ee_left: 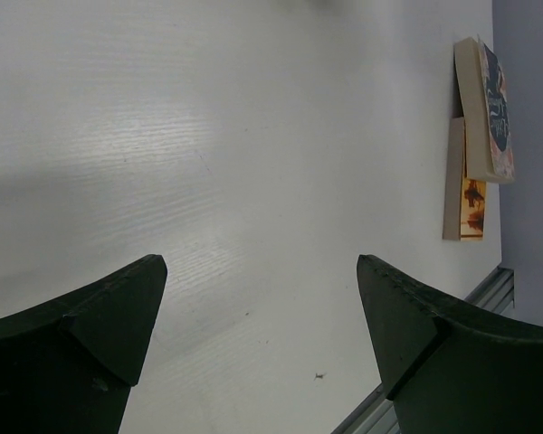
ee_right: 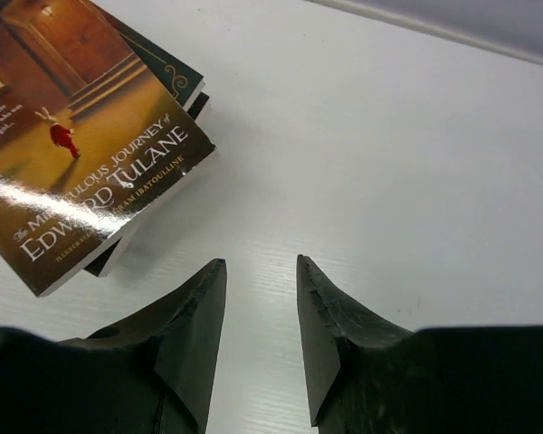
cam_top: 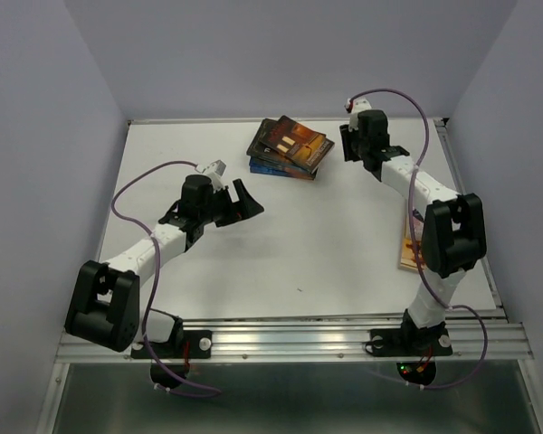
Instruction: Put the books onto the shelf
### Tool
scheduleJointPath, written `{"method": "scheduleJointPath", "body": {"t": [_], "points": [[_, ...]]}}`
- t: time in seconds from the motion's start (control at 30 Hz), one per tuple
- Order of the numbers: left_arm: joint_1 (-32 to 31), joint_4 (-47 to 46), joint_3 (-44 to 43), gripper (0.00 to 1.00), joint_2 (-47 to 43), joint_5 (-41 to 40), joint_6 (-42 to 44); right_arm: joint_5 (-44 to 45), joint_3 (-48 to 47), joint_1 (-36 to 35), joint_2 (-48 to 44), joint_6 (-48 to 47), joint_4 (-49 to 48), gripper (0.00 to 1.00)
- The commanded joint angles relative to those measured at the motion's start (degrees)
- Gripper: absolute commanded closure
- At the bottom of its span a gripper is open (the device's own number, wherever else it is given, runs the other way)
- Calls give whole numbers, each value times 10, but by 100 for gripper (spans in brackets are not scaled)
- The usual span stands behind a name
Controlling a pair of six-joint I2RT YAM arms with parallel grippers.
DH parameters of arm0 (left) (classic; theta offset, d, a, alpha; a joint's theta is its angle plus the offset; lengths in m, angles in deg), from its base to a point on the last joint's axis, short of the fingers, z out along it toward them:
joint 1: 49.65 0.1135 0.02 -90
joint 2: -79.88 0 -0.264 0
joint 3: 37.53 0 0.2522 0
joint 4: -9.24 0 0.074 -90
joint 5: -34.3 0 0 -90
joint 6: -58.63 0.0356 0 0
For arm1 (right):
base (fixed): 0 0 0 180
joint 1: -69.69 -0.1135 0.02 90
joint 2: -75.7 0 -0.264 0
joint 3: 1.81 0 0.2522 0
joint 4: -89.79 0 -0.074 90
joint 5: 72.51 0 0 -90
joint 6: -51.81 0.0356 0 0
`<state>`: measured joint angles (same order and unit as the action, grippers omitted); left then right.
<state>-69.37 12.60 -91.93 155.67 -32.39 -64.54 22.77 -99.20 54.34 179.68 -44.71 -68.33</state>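
A loose stack of books (cam_top: 290, 147) lies at the back middle of the white table, its top cover orange-brown. The right wrist view shows that top book (ee_right: 81, 145), titled "Edward Tulane", over darker ones. My right gripper (cam_top: 346, 145) hangs just right of the stack. It (ee_right: 261, 262) stands open over bare table with nothing between its fingers. Two more books (cam_top: 409, 249) lie at the right edge, partly hidden by the right arm. They (ee_left: 489, 117) show far off in the left wrist view. My left gripper (cam_top: 240, 203) (ee_left: 262, 271) is wide open and empty above mid-table. The shelf is out of view.
Pale walls close the table in at the back and both sides. A metal rail (cam_top: 290, 339) runs along the near edge, where both arm bases are bolted. Purple cables (cam_top: 131, 194) loop from each arm.
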Motion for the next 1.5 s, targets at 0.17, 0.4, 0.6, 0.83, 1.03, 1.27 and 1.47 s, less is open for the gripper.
{"method": "scheduleJointPath", "body": {"t": [0.17,0.4,0.6,0.83,1.03,1.27,1.47], "points": [[14,-9,-20,1,-11,-2,14,49,-96,-10,118,41,-19,57],[16,4,-22,1,-26,-23,19,37,-229,-10,222,51,-1,57],[18,5,-23,1,-29,-22,20,0,-290,-10,266,44,1,54],[19,3,-28,1,-28,-20,20,76,-241,15,198,98,36,33],[19,-18,-15,1,-29,-13,14,97,17,160,-44,217,48,0],[18,-27,-22,1,-15,-2,12,25,193,383,-188,278,115,0],[18,-31,-30,1,5,16,11,-105,239,479,-170,255,96,0]]}}
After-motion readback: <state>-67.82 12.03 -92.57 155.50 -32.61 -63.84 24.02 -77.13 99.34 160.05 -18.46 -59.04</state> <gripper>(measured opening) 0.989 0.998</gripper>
